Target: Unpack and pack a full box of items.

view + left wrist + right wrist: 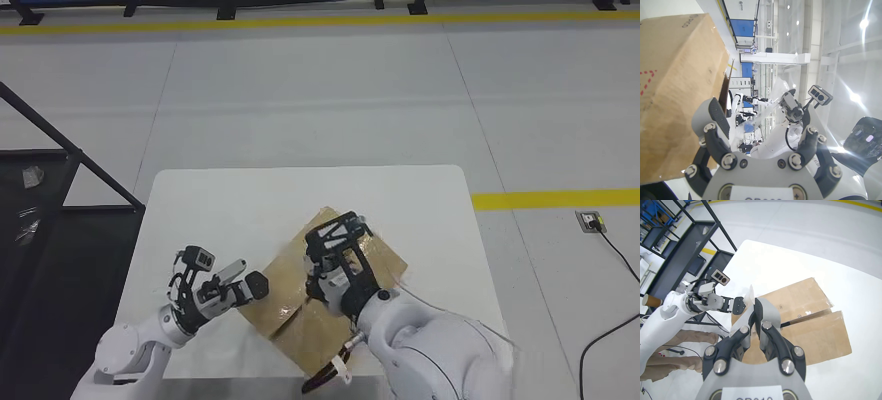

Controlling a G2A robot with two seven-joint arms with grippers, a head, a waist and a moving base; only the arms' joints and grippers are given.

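- Top view: 1 cardboard box (285, 282) sits skewed on the white table (250, 205), toward the robot's side. Count: 1 box, 2 grippers.
- Top view: the right gripper (342, 232) is raised over the middle of the box. The left gripper (248, 278) hangs just beside the box's left corner; I cannot tell whether it touches.
- Left wrist view: the left gripper (761, 113) has its jaws spread wide with nothing between them, and the box wall (677, 75) is close to one finger. My reading is that it waits there to steady the box or take a flap while the other arm pulls.
- Left wrist view: farther off, the right gripper (791, 108) holds up 1 clear strip (779, 88). Something blue shows through the strip lower down; I cannot identify it.
- Right wrist view: the right gripper (755, 308) has its jaws closed on the clear strip (751, 294), whose end pokes out past the fingertips. It is probably sealing tape lifted off the lid and held high to draw it free.
- Right wrist view: 2 top flaps (800, 298) show, at least one slightly raised, with 1 dark seam (806, 317) between them. Tape scraps (830, 303) cling at the far edge. The contents are hidden.
- Judgement: this is the opening step, and unpacking has not yet begun.
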